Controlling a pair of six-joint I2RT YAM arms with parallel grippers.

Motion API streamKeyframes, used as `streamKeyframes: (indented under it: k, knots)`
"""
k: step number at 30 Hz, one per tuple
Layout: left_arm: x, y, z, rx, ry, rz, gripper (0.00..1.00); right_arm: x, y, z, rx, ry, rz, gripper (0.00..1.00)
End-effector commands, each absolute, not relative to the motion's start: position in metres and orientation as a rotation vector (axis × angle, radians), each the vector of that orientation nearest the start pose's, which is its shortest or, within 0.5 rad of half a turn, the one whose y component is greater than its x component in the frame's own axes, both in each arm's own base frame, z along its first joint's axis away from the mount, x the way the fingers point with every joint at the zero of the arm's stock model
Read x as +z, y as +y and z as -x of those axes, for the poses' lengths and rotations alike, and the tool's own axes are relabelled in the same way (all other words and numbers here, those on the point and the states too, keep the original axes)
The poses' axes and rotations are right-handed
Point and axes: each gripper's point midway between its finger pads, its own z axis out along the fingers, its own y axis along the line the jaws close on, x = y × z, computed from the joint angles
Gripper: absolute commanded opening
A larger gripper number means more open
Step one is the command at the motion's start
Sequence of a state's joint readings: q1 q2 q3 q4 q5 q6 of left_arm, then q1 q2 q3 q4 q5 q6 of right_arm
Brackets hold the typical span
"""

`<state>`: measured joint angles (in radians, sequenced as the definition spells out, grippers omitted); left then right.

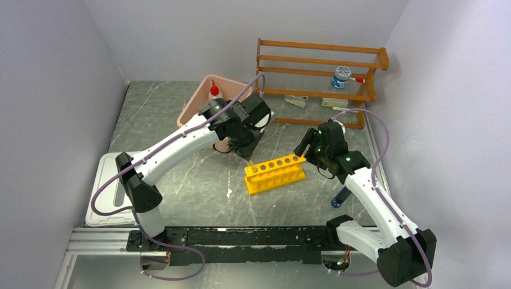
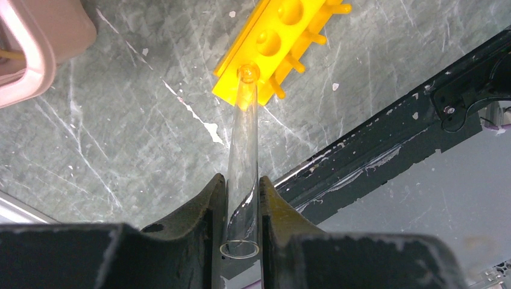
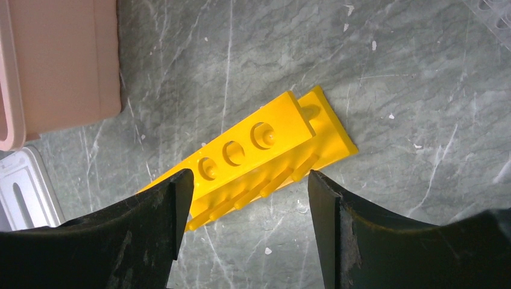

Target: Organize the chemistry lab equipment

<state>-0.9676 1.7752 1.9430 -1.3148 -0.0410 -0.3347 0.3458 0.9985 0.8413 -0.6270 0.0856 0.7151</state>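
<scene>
Gripping a clear tube [image 2: 243,144] near its open end, our left pincer [image 2: 242,183] is clamped on the glass. The tube's long axis runs straight out from the fingers, with its rounded tip at the end hole of the yellow rack [image 2: 289,24]. We cannot tell if it has entered. The rack sits on the grey table [image 2: 120,120] near the pink tub [image 2: 36,48]. Our right pincer [image 3: 248,180] hangs wide apart over the rack's other end, holding nothing.

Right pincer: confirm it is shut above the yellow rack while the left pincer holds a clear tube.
Wrong on one count: the right pincer is open, spread wide above the yellow rack, as the right wrist view shows. The left pincer does hold a clear tube.
</scene>
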Motion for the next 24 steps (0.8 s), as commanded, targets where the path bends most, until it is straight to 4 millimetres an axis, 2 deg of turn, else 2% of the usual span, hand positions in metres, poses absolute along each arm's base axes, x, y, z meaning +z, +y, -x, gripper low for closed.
streamKeyframes:
  k: [1,8,14,19,24]
  knots:
    - [0.222,-0.312,-0.201,-0.263,2.634,-0.919,0.11,0.162,0.103,-0.259,0.396,2.341,-0.441,0.72]
    - [0.205,-0.320,-0.208,-0.168,2.639,-0.962,0.12,0.156,0.099,-0.243,0.374,2.385,-0.411,0.72]
    - [0.191,-0.321,-0.222,-0.059,2.647,-0.947,0.12,0.152,0.109,-0.233,0.453,2.428,-0.411,0.68]
    - [0.181,-0.332,-0.224,-0.069,2.663,-0.961,0.15,0.155,0.101,-0.232,0.396,2.423,-0.419,0.68]
    - [0.172,-0.334,-0.223,-0.068,2.681,-0.985,0.18,0.153,0.101,-0.228,0.408,2.424,-0.438,0.68]
